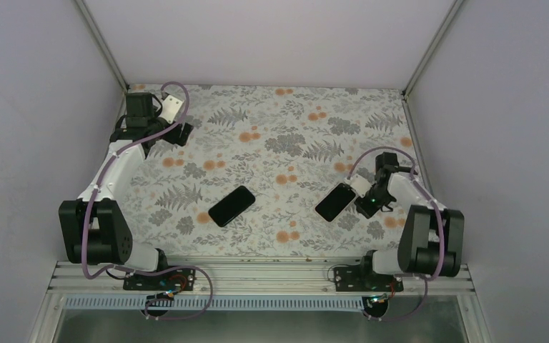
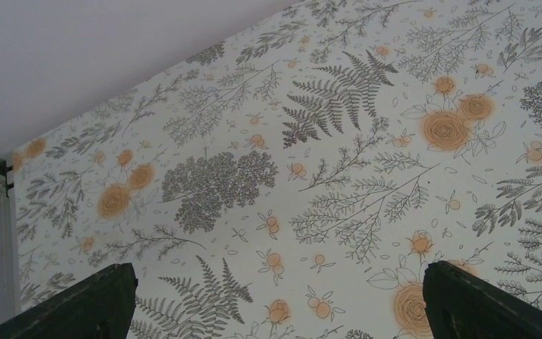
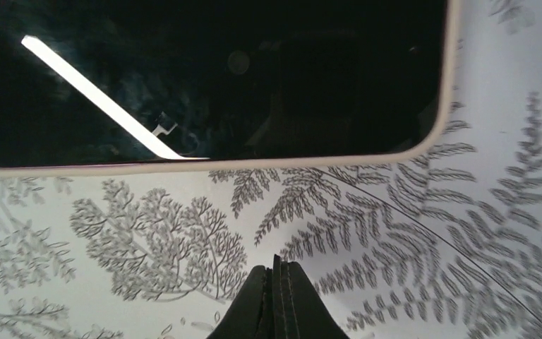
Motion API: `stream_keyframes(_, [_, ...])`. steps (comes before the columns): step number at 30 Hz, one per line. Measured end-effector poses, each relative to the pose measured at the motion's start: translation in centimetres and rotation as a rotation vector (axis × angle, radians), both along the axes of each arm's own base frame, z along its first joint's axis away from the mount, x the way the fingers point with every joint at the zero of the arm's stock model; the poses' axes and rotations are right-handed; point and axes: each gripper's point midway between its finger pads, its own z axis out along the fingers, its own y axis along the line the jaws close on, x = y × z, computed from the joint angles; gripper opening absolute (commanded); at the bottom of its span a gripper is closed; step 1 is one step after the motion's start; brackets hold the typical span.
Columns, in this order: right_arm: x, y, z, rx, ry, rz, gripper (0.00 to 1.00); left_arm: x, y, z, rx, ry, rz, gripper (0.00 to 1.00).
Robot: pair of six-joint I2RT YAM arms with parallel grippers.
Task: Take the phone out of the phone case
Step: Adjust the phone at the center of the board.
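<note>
A dark slab with a glossy black screen and a pale rim [image 1: 335, 201] lies flat on the floral table at the right; it fills the top of the right wrist view [image 3: 212, 78]. A second flat black slab [image 1: 231, 206] lies at mid-table; I cannot tell which is phone and which is case. My right gripper [image 1: 363, 197] is shut and empty, its tips [image 3: 276, 267] a short way off the pale-rimmed slab's long edge. My left gripper [image 1: 175, 133] is open and empty at the far left back, with only tablecloth between its fingers [image 2: 275, 304].
The floral tablecloth [image 1: 279, 143] covers the table. White walls and metal frame posts [image 1: 104, 43] close in the back and sides. The arm bases sit on a rail [image 1: 257, 275] at the near edge.
</note>
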Motion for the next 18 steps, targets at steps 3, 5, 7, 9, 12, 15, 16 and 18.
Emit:
stream_keyframes(3, [0.0,-0.1,-1.7,0.003,0.053,-0.007,0.03,0.0,0.0,0.0,0.003,0.001,-0.004,1.00])
stream_keyframes(5, [0.1,-0.1,-2.5,0.006,0.075,-0.011,0.04,0.0,0.0,0.0,0.006,0.000,-0.006,1.00])
stream_keyframes(7, [0.9,-0.1,-2.4,0.010,0.065,-0.016,0.04,-0.1,0.0,0.0,0.010,-0.001,-0.009,1.00])
stream_keyframes(9, [1.9,0.0,-2.4,0.013,0.057,-0.018,0.03,-0.1,0.0,0.1,0.013,-0.003,-0.011,1.00])
stream_keyframes(12, [3.6,0.5,-2.3,0.011,0.056,-0.004,0.03,-0.2,0.1,0.2,0.016,-0.004,-0.011,1.00])
stream_keyframes(15, [5.5,1.8,-2.4,0.010,0.057,0.033,0.04,-0.3,0.1,0.3,0.018,-0.006,-0.013,1.00])
stream_keyframes(16, [6.0,2.4,-2.4,0.009,0.061,0.049,0.03,-0.4,0.1,0.4,0.019,-0.006,-0.013,1.00])
stream_keyframes(18, [7.3,4.1,-2.3,0.016,0.061,0.091,0.04,-0.5,0.1,0.5,0.023,-0.008,-0.017,1.00])
